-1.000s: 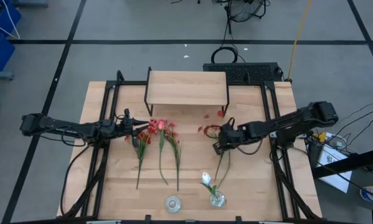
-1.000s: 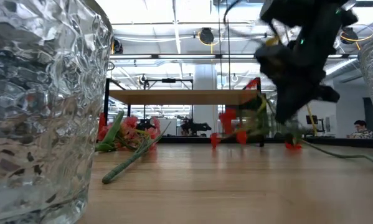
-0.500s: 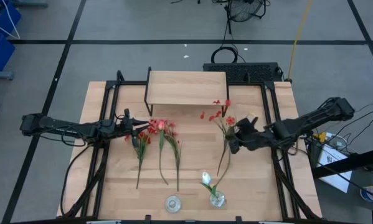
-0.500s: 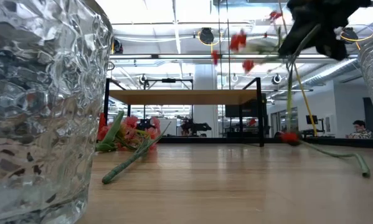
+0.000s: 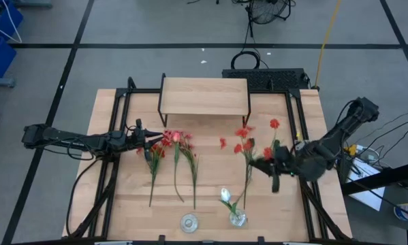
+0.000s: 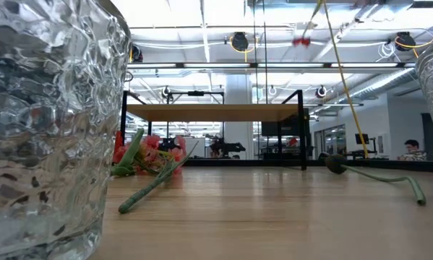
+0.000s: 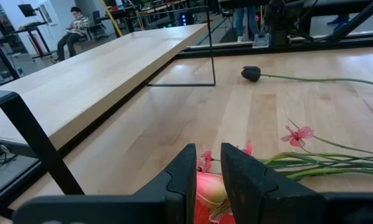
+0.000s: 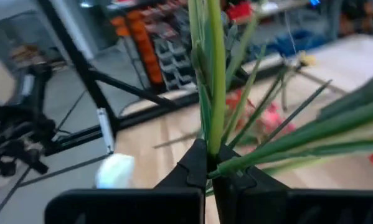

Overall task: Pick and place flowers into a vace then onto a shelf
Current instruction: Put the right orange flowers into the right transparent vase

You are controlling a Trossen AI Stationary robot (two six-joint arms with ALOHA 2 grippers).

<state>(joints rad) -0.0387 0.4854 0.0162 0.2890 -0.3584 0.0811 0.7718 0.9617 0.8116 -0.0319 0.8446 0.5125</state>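
Observation:
Several flowers (image 5: 173, 160) lie left of the table's middle, blossoms toward the shelf (image 5: 205, 95). My left gripper (image 5: 156, 141) rests low at their blossom end. Its fingers are a narrow gap apart, and a pink bud (image 7: 209, 186) shows in that gap. My right gripper (image 5: 273, 170) is raised over the table's right part, shut on a bunch of green stems with red blossoms (image 5: 244, 145). One more stem (image 5: 246, 184) with a dark bud (image 6: 335, 165) lies flat on the table. A glass vase (image 5: 238, 218) at the near edge holds a white flower. My left gripper: I cannot tell whether its fingers touch the pink bud. My right gripper pinches several green stems (image 8: 212, 146) between its two fingers, which lie across them and come from the table's right. The bunch is lifted clear of the table, with its red blossoms (image 5: 274, 124) spread toward the far side.
A second empty glass (image 5: 189, 222) stands at the near edge and fills the left of the low view (image 6: 50, 123). The shelf stands on thin black legs (image 6: 301, 130) at the far middle. A person sits in the room beyond (image 7: 74, 31).
My right gripper has risen from the table and moved toward the right and near edges, leaving the top of the low view. Its bunch of red flowers has gone from lying on the table to lifted clear. The stem with the dark bud has stayed on the table.

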